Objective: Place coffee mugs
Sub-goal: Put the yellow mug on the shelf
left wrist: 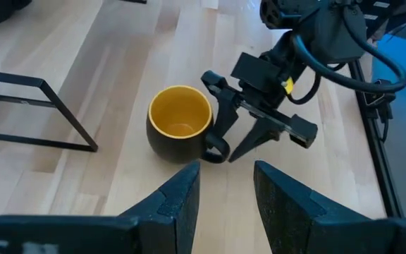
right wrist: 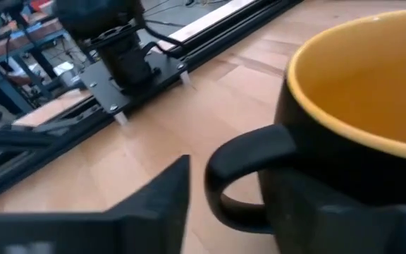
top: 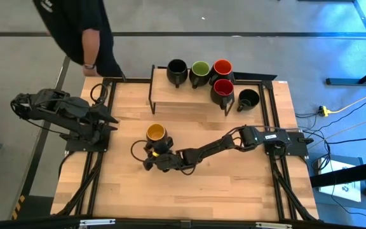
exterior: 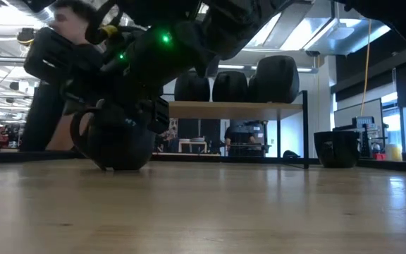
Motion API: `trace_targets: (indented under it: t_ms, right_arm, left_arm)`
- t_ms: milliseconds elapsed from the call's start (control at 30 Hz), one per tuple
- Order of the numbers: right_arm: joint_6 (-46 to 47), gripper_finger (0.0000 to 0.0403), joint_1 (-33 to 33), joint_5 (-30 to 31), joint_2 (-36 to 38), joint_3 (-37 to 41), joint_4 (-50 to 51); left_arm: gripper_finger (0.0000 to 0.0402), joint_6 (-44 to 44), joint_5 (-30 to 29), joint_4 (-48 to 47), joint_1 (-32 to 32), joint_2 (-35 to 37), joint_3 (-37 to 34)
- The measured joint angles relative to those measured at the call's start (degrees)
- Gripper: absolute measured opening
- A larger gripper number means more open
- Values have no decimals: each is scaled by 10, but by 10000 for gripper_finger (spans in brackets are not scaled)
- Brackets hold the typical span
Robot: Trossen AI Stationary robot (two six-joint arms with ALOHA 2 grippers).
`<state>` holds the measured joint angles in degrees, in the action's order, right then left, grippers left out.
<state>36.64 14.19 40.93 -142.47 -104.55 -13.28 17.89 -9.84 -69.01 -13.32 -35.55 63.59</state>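
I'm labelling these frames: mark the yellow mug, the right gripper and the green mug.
yellow mug (top: pixel 156 132), high view, on its yellow inside.
right gripper (top: pixel 152 157), high view, midway between its fingertips, at the mug's handle.
green mug (top: pixel 200 68), high view, on its green inside.

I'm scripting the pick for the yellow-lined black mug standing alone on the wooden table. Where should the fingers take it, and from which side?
Take the yellow-lined black mug by its looped handle, coming in from the table's front edge. The mug stands upright with the handle toward that side, where the right gripper already straddles it, one finger outside the loop.
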Motion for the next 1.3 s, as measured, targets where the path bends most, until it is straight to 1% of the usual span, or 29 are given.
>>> trace_targets:
  t_ms: [100,233,300,500,667,867,967,1133,1200,1300]
  right_arm:
    - [21,101,-1,-11,0,0,0]
    - [23,29,0,-11,0,0,1]
    - [20,12,0,-15,0,0,2]
    - [22,21,0,-15,0,0,14]
    - [9,7,4,-51,0,0,17]
    - [5,17,12,-103,0,1,-17]
    - [3,12,14,-111,0,1,-41]
    - [-9,6,20,-148,0,1,-82]
    - [-9,11,23,-161,0,1,-82]
    - [-9,15,30,-163,0,1,-77]
  left_arm:
    - [128,0,-2,0,0,0,0]
    - [128,0,-2,0,0,0,0]
    - [128,0,-2,0,0,0,0]
    - [128,0,-2,0,0,0,0]
    - [128,0,-2,0,0,0,0]
    - [128,0,-2,0,0,0,0]
    - [128,0,-2,0,0,0,0]
    - [128,0,-2,0,0,0,0]
    - [128,0,-2,0,0,0,0]
    - [128,0,-2,0,0,0,0]
